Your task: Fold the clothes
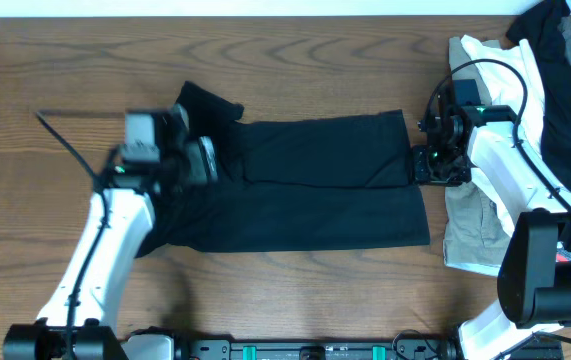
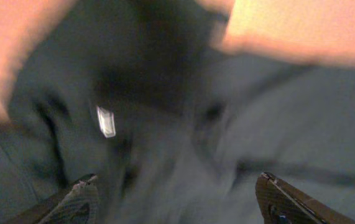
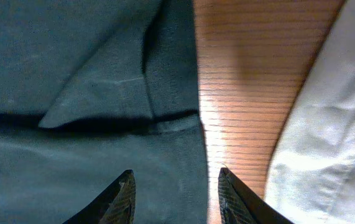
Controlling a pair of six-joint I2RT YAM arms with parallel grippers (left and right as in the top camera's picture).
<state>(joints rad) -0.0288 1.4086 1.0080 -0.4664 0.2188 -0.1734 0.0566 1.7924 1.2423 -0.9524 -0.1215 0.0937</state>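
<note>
Polo shirt (image 1: 315,190) lies folded lengthwise on table (image 1: 295,60). Left gripper (image 2: 176,180) and right gripper (image 3: 176,173) both spread, grasping nothing. Next, probably: regrasp one end for crosswise fold

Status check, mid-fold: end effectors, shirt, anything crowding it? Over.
Left end effector open over black polo shirt, left end. Right end effector open at its right edge. Shirt flat on table, partly folded. White garment beside right edge, not touching.
</note>
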